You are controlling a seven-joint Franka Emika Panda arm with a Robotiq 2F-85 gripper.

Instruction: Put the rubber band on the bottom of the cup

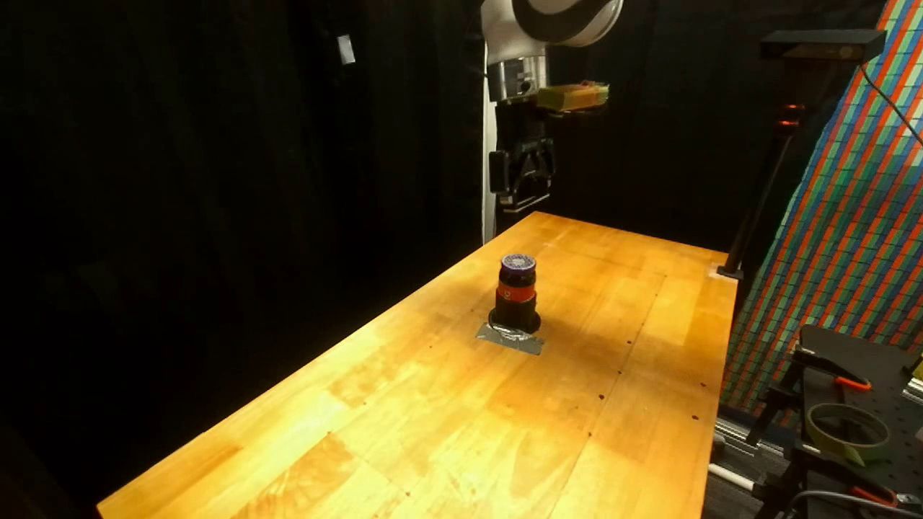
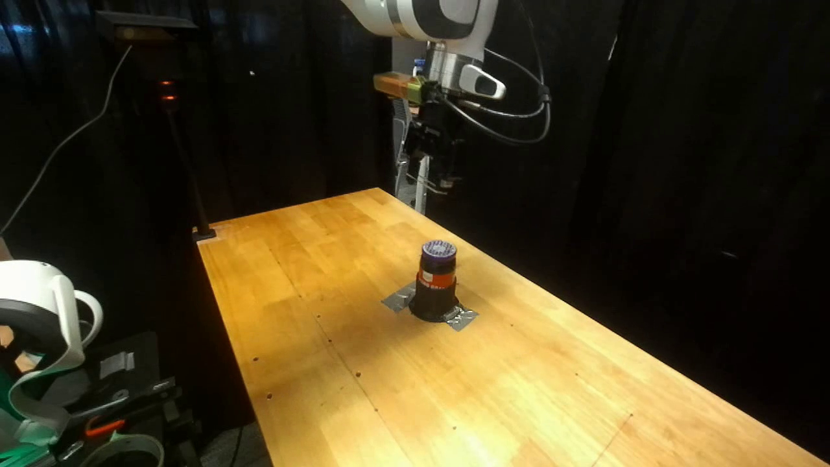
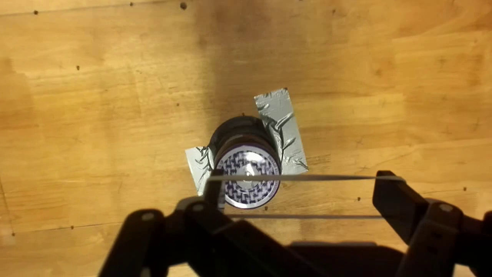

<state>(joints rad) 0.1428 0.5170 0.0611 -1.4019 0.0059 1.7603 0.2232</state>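
Note:
The dark cup (image 1: pixel 516 293) with an orange-red stripe stands upright on the wooden table, and it also shows in an exterior view (image 2: pixel 436 280). In the wrist view its round patterned top (image 3: pixel 250 194) lies below the left finger. My gripper (image 3: pixel 301 181) is open, its fingers wide apart. A thin pale rubber band (image 3: pixel 315 177) is stretched around both fingers, two strands crossing the gap. The upper strand passes in front of the cup's top. In both exterior views the gripper (image 1: pixel 526 204) (image 2: pixel 433 185) hangs above the table's level, higher than the cup and apart from it.
Grey tape strips (image 3: pixel 286 132) (image 2: pixel 462 318) fix the cup's base to the wooden table (image 1: pixel 404 418). A camera on a dark post (image 1: pixel 822 47) (image 2: pixel 146 29) stands at a table corner. A cart with a tape roll (image 1: pixel 847 432) stands beside the table.

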